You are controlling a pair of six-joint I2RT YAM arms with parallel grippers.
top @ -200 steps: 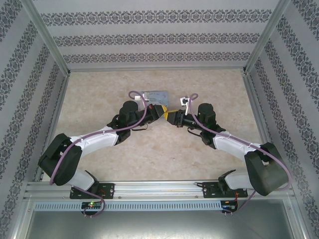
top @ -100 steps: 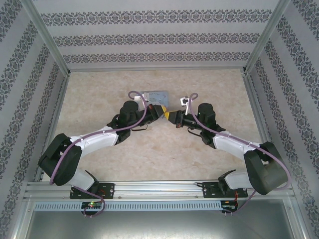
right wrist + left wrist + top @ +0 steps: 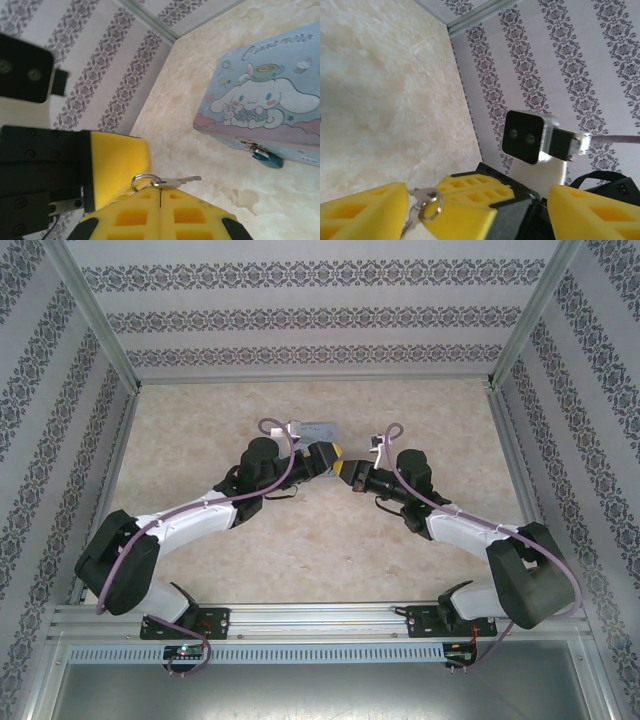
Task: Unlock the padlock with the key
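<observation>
Half done: thin grey metal key [image 3: 175, 181] being pinched by right gripper [image 3: 160, 192].
Tiny bluish padlock [image 3: 263, 156] being left unopened; left gripper [image 3: 328, 453] gaping empty.

Tin [image 3: 260, 107]: right end cut off by the frame edge; from above, partly hidden behind the left arm [image 3: 215, 508].
Padlock [image 3: 265, 156]: blurred, shackle not made out.
Key [image 3: 182, 180]: bow partly hidden by pads of the right gripper [image 3: 160, 192]; unresolved from above.

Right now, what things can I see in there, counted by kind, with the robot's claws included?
claws: 2, the left claw and the right claw
key: 1
padlock: 1
tin: 1
Total: 5
</observation>
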